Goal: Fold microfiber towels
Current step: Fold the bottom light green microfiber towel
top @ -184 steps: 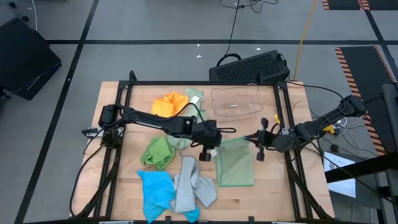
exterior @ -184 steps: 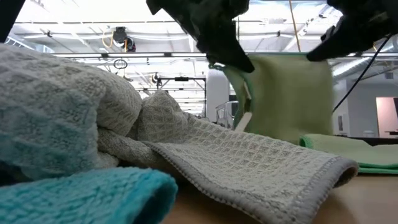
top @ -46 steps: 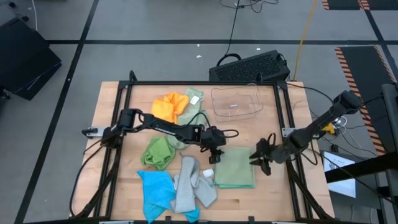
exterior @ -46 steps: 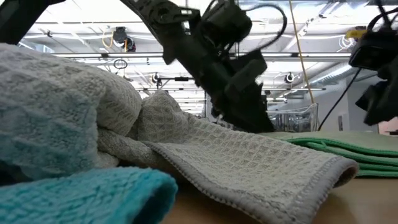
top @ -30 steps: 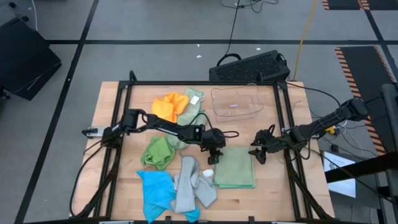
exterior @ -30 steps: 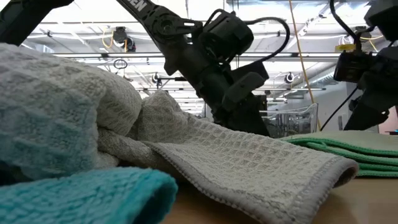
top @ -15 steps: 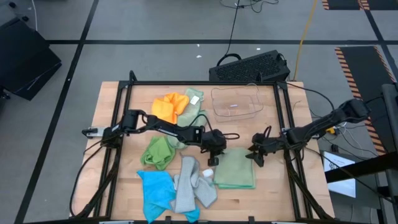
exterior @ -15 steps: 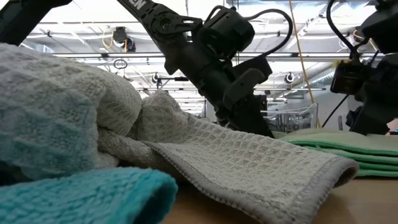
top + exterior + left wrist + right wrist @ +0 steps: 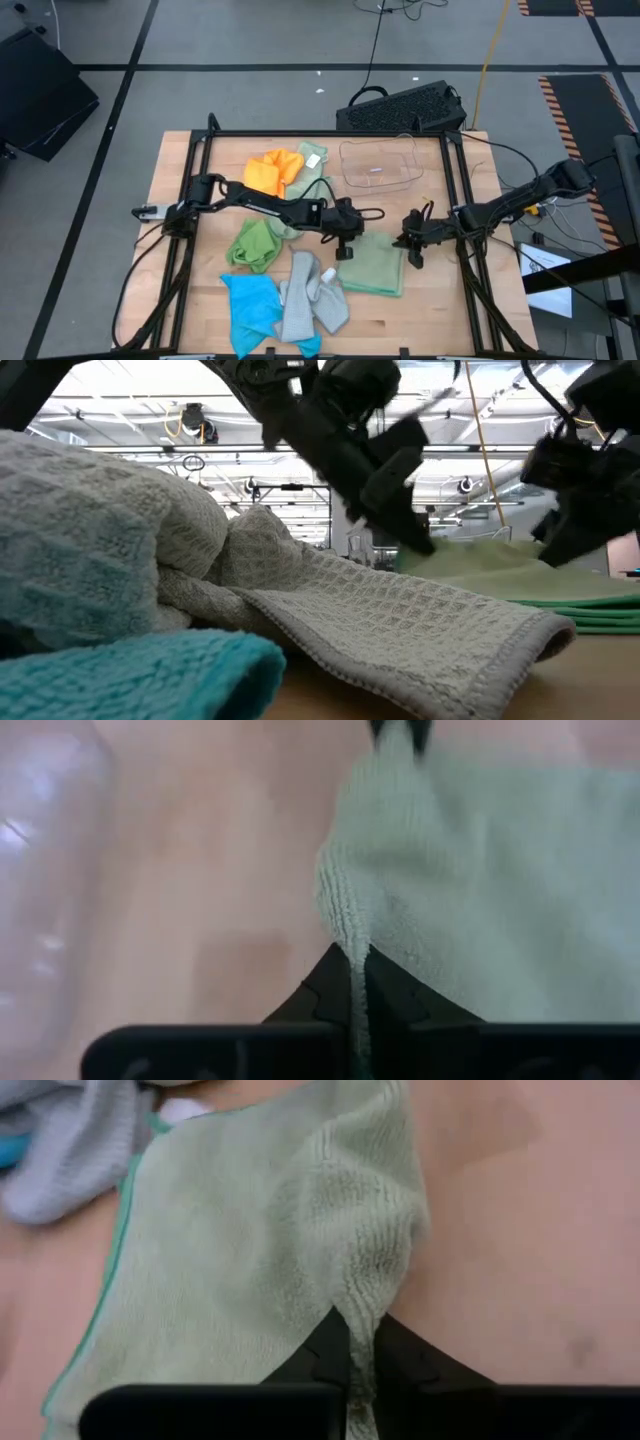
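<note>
Pale green towel (image 9: 372, 265) is pinched at its far corners by left gripper (image 9: 347, 240) and right gripper (image 9: 407, 243), both clamped on its edge. Bare table (image 9: 440, 310) lies to its right. Roughly six towels are counted, plus one clear bin (image 9: 379, 164).

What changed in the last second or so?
Both jaws closed: left gripper and right gripper each pinched a far corner of the pale green towel and began lifting its far edge. The other towels and the clear bin stayed put.
</note>
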